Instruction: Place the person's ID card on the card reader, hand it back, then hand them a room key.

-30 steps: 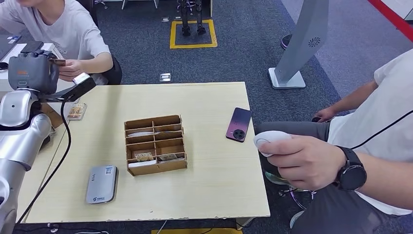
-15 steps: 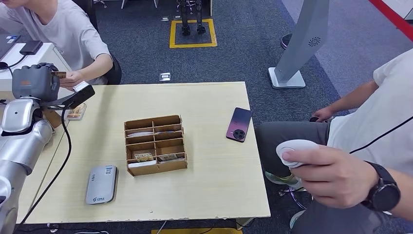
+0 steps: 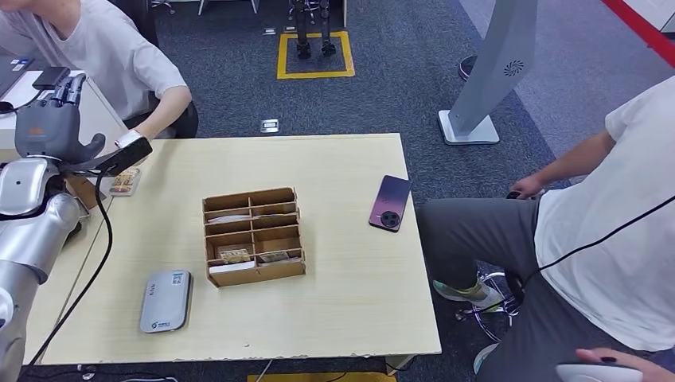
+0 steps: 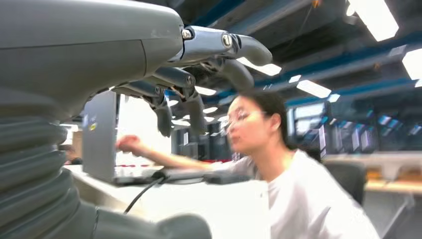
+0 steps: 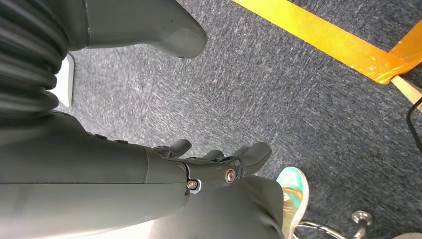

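Note:
My left hand [image 3: 49, 119] is raised off the table's far left corner with its fingers spread upward and nothing in them. In the left wrist view the left hand [image 4: 164, 74] is just as bare, with the person in a white shirt [image 4: 298, 199] beyond it. That person [image 3: 119, 56] sits at the far left, forearm [image 3: 163, 110] reaching down beside my wrist. The grey card reader [image 3: 165, 300] lies flat at the near left of the table. A wooden organizer [image 3: 255, 236] at mid-table holds cards [image 3: 236, 256] in its front compartments. My right hand [image 5: 164, 172] hangs over the carpet, holding nothing.
A dark phone [image 3: 390, 203] lies near the table's right edge. A small clear tray [image 3: 125, 181] sits at the far left edge. A second person [image 3: 613, 231] sits close to the right, a hand on a white device [image 3: 597, 372] down low. A grey stand [image 3: 489, 79] rises behind.
My left hand held a small card against the seated person's hand; its fingers have now spread and it is bare, and that hand has drawn back. The right-side person's hand dropped low.

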Action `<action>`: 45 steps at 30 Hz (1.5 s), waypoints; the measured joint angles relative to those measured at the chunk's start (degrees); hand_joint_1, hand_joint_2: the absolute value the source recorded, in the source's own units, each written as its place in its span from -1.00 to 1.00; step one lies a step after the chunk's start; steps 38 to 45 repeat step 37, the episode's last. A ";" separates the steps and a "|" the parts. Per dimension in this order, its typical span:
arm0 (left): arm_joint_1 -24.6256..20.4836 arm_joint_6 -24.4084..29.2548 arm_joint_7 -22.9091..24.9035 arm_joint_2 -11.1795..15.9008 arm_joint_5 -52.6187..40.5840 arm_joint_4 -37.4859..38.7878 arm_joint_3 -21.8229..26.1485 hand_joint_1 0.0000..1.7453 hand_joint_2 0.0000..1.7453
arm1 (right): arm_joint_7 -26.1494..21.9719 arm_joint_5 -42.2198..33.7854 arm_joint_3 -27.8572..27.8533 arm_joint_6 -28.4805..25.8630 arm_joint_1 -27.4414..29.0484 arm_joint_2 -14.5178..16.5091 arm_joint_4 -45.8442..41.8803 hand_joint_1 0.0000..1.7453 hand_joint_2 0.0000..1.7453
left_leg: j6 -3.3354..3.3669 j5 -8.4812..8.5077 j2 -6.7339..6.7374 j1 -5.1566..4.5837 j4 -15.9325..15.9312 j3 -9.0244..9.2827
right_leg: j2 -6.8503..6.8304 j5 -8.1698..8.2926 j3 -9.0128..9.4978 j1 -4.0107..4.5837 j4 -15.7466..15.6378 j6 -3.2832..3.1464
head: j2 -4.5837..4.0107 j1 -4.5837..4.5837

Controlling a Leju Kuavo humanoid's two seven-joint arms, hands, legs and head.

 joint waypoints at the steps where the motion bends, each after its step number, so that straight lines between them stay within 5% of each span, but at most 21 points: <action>1: 0.76 0.64 -0.71 0.30 0.76 -0.71 0.27 -1.00 1.00 | 0.06 -0.21 0.00 -0.02 0.05 0.00 0.00 -1.00 1.00 | 0.00 -0.01 0.03 -0.01 -0.02 0.03 | 0.03 0.00 0.03 -0.01 0.00 0.00 | 0.00 0.03; 5: 18.14 6.44 -7.76 4.44 8.71 -12.15 6.78 -1.00 1.00 | 0.51 -1.12 -0.06 -0.22 2.11 -0.05 0.07 -1.00 1.00 | -0.10 -0.14 0.31 -0.04 -0.17 0.24 | 0.33 -0.11 0.00 -0.09 0.00 -0.11 | 0.00 -0.16; 13: 27.76 9.58 -10.58 6.15 11.50 -20.52 11.75 -1.00 1.00 | 0.27 -2.38 -0.58 -0.69 2.32 -0.11 0.07 -1.00 1.00 | -0.12 -0.17 0.38 -0.06 -0.18 0.28 | 0.38 -0.10 0.09 -0.08 0.01 -0.13 | 0.00 -0.15; 19: 47.08 13.25 -17.49 4.42 16.01 -36.26 23.87 -1.00 1.00 | -0.63 -4.08 -2.33 -1.45 3.24 -0.11 0.07 -1.00 1.00 | -0.09 -0.40 0.61 -0.07 -0.18 0.36 | 0.66 -0.29 0.02 -0.09 -0.03 -0.09 | 0.00 -0.14; 26: 56.64 12.43 -19.76 1.86 21.68 -42.47 36.32 -1.00 1.00 | -0.02 -5.41 -3.89 -2.06 3.52 -0.11 0.06 -1.00 1.00 | -0.12 -0.45 0.38 -0.04 -0.22 0.35 | 0.35 -0.40 0.22 -0.06 -0.02 -0.11 | 0.00 -0.18; 31: 58.41 4.70 -30.56 -1.91 25.79 -35.17 60.90 -1.00 1.00 | 0.85 -5.85 -5.77 -2.74 4.72 -0.48 -0.07 -1.00 1.00 | -0.16 -0.50 0.36 0.03 -0.23 0.38 | 0.34 -0.49 0.22 0.03 -0.02 -0.20 | 0.00 -0.21; 36: 55.14 8.35 -29.30 -6.31 25.07 -20.62 83.70 -1.00 1.00 | 0.54 -5.75 -7.19 -3.05 4.65 -0.77 -0.38 -1.00 1.00 | -0.19 -0.54 0.21 0.01 -0.22 0.41 | 0.14 -0.55 0.28 0.02 -0.04 -0.18 | 0.00 -0.22; 45: 54.92 9.22 -28.61 -6.87 24.80 -19.28 85.31 -1.00 1.00 | 0.39 -5.74 -7.28 -3.09 4.62 -0.76 -0.42 -1.00 1.00 | -0.19 -0.54 0.18 0.01 -0.22 0.41 | 0.11 -0.55 0.29 0.01 -0.05 -0.18 | 0.00 -0.21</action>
